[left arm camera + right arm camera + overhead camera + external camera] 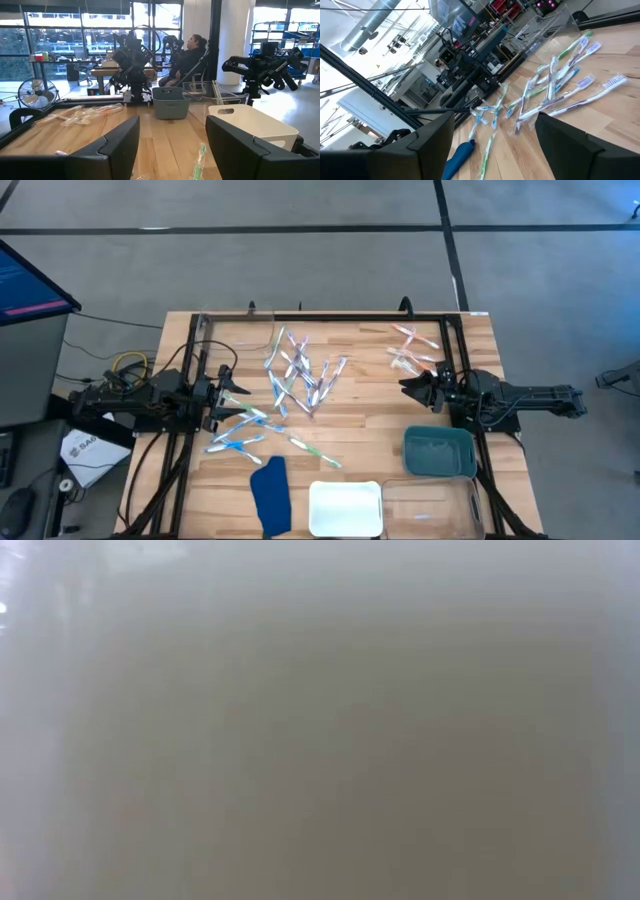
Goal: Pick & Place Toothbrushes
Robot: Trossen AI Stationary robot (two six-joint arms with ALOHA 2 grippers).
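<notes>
Left gripper (pixel 232 387) at the table's left edge, jaws apart and empty, aimed across the boards; just beside it the nearest toothbrushes (pixel 240 430), blue ones scattered on the wood. Right gripper (pixel 408 387) at the right edge, jaws likewise spread wide with nothing between them, facing the middle. Farther in, the main heap of toothbrushes (pixel 300 380) in a criss-crossed tangle at the table's centre, green, blue and purple handles overlapping, and a smaller pink-orange cluster (pixel 412 350) near the right arm. Along the near edge, a dark blue cloth (pixel 270 495), a white tray (pixel 345 507), a teal bin (pixel 440 452) and a clear container (pixel 430 505). Likely trouble: closing on two or three crossed handles at once, or dragging neighbours out of the heap; thin handles lying flat, so fingertips prone to skidding over them or scraping the boards. Low view fully fogged, hence no help in judging height.
</notes>
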